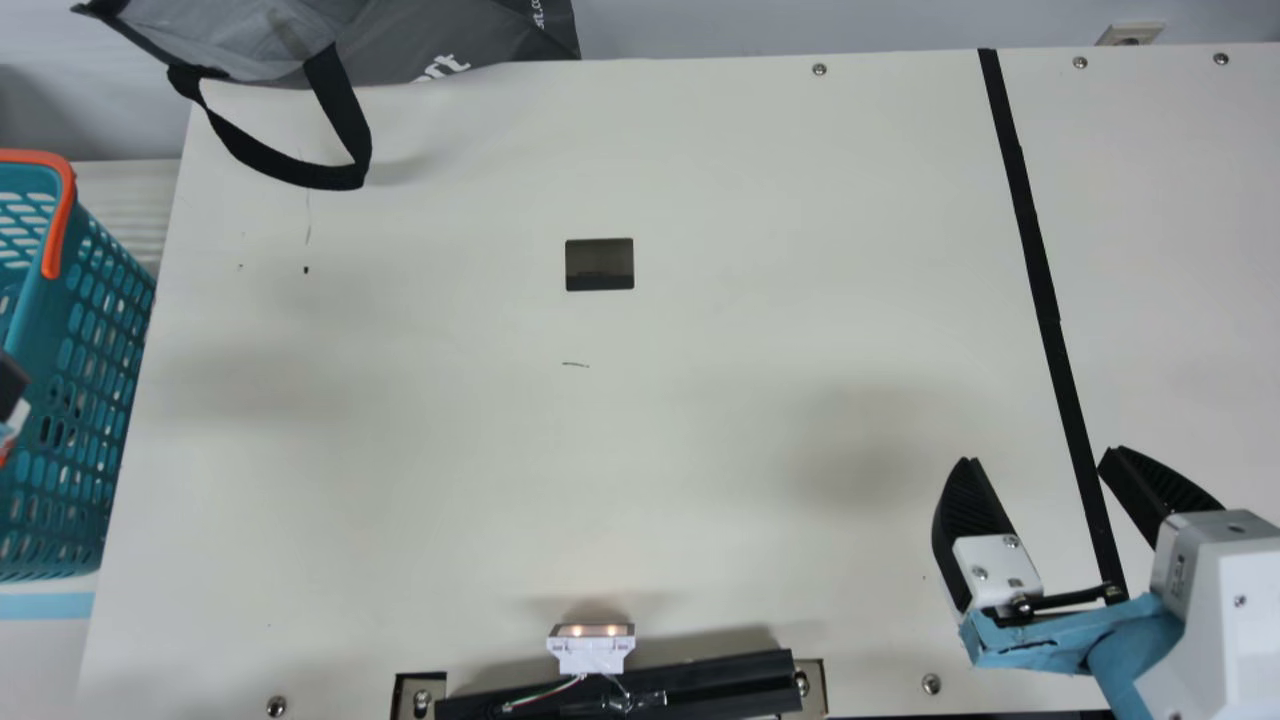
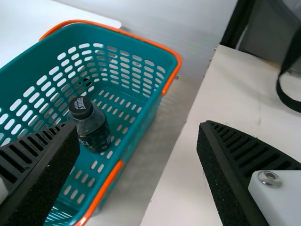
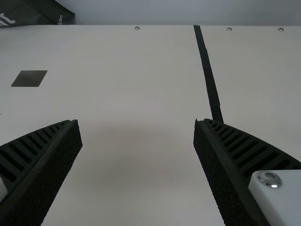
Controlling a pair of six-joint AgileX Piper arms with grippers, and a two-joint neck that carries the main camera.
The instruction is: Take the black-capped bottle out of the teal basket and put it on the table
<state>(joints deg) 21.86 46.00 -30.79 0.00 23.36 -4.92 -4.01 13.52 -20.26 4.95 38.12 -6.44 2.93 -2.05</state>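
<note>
Far left: the teal basket (image 1: 85, 350) stands beside the left edge of the tabletop (image 1: 450, 450); it has orange handles. The black-capped bottle (image 2: 91, 125) is inside it, upright on the slotted bottom, cap uppermost.

My left pincer (image 1: 10, 388) is at the basket. In the left wrist view, the fingers of my left pincer (image 2: 139, 125) are set wide apart, with nothing gripped. One finger is over the basket and partly overlaps the bottle in that view; I cannot tell whether they touch.

Far left of the tabletop: a grey bag (image 1: 400, 40), its black strap (image 1: 345, 110) looped over the surface.

Middle, near edge: a small light unit (image 1: 590, 650) with two lit lamps, adjoining a black bar (image 1: 700, 685). Middle, farther back: a dark rectangle (image 1: 600, 265) on the surface.

Right, near side: my right pincer (image 1: 1041, 456) is above the tabletop, fingers wide apart, holding nothing. A black strip (image 1: 1030, 230) runs across the right part, near to far.
</note>
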